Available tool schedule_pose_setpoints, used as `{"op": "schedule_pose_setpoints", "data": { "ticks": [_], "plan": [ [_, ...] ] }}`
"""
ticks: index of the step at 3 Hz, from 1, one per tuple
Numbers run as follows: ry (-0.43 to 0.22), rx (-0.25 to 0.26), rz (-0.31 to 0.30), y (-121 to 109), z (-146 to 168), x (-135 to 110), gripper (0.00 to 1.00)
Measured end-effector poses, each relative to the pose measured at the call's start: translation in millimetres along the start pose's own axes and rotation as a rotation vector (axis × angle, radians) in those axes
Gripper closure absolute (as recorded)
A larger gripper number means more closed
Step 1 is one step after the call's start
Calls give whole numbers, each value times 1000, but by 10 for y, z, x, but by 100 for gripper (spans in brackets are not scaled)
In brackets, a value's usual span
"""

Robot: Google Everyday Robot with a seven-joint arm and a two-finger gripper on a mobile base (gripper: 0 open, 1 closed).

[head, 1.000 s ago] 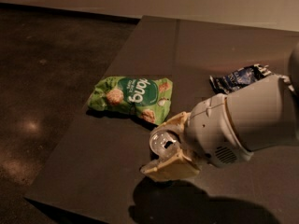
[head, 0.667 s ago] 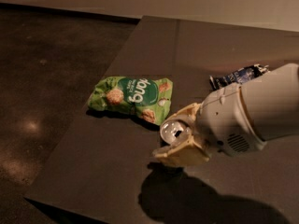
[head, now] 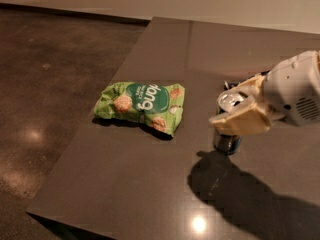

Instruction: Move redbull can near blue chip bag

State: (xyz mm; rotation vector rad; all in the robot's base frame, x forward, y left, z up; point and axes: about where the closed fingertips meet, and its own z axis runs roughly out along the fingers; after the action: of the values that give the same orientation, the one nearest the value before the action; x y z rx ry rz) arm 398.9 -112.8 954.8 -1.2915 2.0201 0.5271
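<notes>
Camera view: at the right of the frame, the gripper (head: pixel 226 105) has its 2 fingers closed around the redbull can (head: pixel 227 142), held upright, probably so it will not tip. Only 1 corner of the blue chip bag (head: pixel 228 84) shows just behind it. The green bag (head: pixel 142 104) lies apart at centre left.

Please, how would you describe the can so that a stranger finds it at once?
On the dark table, look right of the green bag, where the gripper sits near the right edge. The can is held upright between its tan jaws. It is the only slim metal cylinder, with a shiny silver top.
</notes>
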Motion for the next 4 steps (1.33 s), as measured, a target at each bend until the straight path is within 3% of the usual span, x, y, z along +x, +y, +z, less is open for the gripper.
{"op": "schedule_pose_setpoints", "data": {
  "ticks": [2, 3, 4],
  "plan": [
    [23, 99, 102, -765, -318, 336, 100],
    [-4, 130, 156, -995, -412, 518, 100],
    [-60, 145, 183, -1179, -467, 537, 100]
  ]
}}
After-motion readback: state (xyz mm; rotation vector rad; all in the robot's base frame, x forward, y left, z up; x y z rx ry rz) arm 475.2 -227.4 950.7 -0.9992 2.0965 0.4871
